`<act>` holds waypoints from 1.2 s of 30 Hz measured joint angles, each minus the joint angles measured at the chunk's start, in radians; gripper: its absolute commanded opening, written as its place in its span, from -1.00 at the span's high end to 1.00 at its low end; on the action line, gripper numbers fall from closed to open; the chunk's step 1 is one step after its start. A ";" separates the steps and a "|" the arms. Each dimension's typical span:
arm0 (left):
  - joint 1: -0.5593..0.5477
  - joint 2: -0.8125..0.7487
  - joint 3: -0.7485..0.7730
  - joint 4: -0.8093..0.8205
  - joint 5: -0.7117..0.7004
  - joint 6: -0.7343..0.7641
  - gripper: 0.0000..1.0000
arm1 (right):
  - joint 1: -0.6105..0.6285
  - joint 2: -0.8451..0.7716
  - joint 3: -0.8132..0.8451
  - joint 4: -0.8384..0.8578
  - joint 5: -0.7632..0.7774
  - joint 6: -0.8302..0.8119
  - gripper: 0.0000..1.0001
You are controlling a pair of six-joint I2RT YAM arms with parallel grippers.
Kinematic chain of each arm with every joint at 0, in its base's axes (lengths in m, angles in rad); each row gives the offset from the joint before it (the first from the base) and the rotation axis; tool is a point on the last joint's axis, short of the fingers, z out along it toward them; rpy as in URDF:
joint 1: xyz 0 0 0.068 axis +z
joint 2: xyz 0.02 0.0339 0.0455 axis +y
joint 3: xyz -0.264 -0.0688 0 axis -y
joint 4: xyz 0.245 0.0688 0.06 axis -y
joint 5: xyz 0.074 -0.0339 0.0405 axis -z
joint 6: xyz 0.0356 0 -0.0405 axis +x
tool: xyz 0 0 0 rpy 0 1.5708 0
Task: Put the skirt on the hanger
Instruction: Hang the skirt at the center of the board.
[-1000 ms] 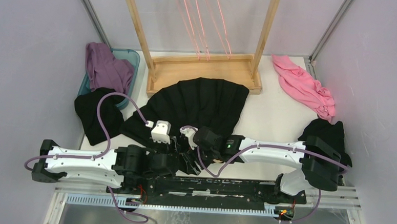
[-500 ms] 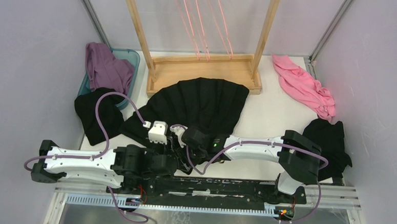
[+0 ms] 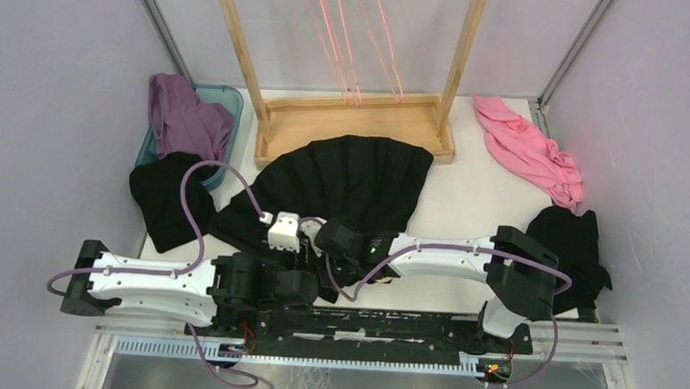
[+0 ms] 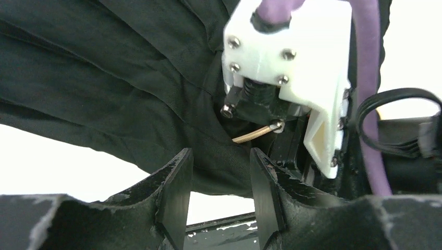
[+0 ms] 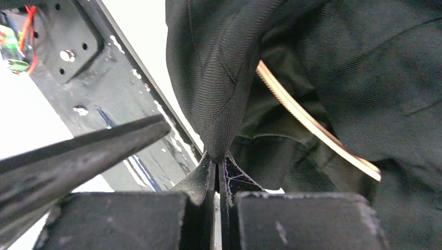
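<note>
One fold of the skirt (image 5: 224, 78) is clamped at lower centre by the right gripper (image 5: 216, 174), beside the hanger (image 5: 312, 125), while the left gripper (image 4: 219, 200) has its jaws parted.

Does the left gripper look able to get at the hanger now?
Probably not cleanly. The left gripper is open, but only a sliver of the hanger shows, buried in skirt folds, with the right gripper crowding that spot.
</note>
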State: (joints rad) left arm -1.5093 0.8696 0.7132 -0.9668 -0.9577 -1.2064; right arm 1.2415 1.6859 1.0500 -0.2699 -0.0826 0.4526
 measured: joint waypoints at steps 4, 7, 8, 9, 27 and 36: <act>0.000 0.060 0.000 0.058 0.027 0.014 -0.03 | -0.027 -0.032 0.004 -0.056 0.024 -0.043 0.98; 0.011 0.102 0.000 0.109 0.026 0.018 -0.03 | -0.060 -0.048 -0.005 -0.087 0.019 -0.060 0.98; 0.011 0.111 -0.004 0.136 0.045 0.027 -0.03 | -0.074 -0.053 -0.016 -0.077 0.014 -0.057 0.98; 0.007 0.122 -0.013 0.169 0.062 0.036 -0.04 | -0.089 -0.054 -0.022 -0.064 0.011 -0.056 0.98; 0.002 0.153 -0.254 0.602 0.110 0.213 -0.16 | -0.268 -0.055 -0.171 0.180 -0.163 0.029 0.98; 0.005 0.444 -0.195 0.669 0.064 0.336 -0.53 | -0.298 -0.055 -0.182 0.200 -0.286 0.069 0.98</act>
State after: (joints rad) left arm -1.5047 1.3132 0.5182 -0.2974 -0.8936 -0.8700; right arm 0.9436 1.6314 0.8684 -0.0696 -0.3687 0.5213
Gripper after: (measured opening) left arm 0.758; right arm 0.020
